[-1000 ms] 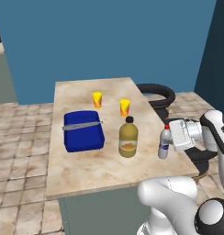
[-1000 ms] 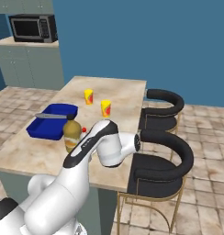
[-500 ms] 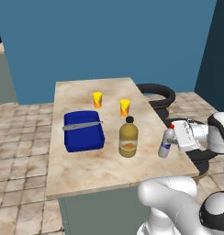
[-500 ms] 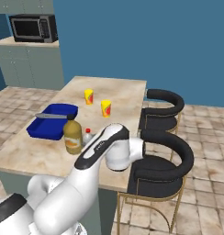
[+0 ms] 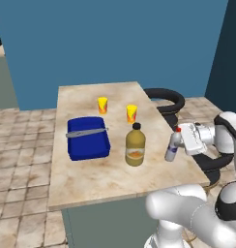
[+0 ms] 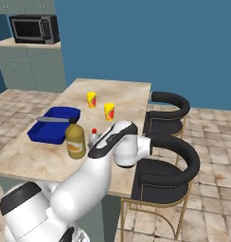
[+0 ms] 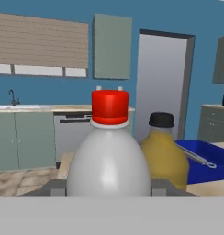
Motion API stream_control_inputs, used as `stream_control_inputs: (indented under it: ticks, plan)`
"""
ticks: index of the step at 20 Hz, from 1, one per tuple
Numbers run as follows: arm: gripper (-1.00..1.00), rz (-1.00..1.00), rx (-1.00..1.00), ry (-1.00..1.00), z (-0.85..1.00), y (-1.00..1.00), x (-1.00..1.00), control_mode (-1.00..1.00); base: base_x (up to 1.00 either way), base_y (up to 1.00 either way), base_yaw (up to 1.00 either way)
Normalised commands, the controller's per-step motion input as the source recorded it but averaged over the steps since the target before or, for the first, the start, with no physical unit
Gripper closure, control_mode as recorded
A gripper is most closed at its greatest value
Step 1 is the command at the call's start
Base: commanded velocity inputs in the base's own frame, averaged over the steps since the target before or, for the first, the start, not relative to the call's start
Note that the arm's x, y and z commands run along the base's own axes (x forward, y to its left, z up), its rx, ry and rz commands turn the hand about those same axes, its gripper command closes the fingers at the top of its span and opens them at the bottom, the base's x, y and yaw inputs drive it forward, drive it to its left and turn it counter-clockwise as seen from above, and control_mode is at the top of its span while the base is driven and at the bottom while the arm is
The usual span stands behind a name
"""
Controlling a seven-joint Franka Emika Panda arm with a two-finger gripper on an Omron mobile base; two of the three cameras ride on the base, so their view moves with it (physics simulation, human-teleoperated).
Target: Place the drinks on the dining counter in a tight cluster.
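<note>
Small silver-white red-capped bottle, pinched in gripper jaws, has shifted along tabletop right edge, nearing squat amber bottle; cluster forming.

— What colours are the bottles?
— Silver-white bottle, red cap; amber bottle, black cap.
— And the rest?
— Beige marbled bench, blue tray, two yellow-orange cups.

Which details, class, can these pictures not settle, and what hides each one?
- Silver-white bottle, right base view: body hidden behind the arm.
- Amber bottle, hand view: label hidden by the gripper.
- Yellow cups: print too small to read.
</note>
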Motion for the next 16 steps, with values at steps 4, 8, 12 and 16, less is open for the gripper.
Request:
stream_control_inputs:
  ticks: [4,8,12,16]
  plan:
    - [1.0,0.0,-0.07,-0.12,-0.17,0.1,0.2,-1.0,0.0,0.0,0.0]
    - [1.0,0.0,-0.01,-0.09,-0.23,0.23,0.16,-1.0,0.0,0.0,0.0]
    - [1.0,0.0,0.0,-0.01,-0.16,0.14,0.21,-1.0,0.0,0.0,0.0]
    - [1.0,0.0,0.0,0.0,-0.11,0.05,0.24,-1.0,0.0,0.0,0.0]
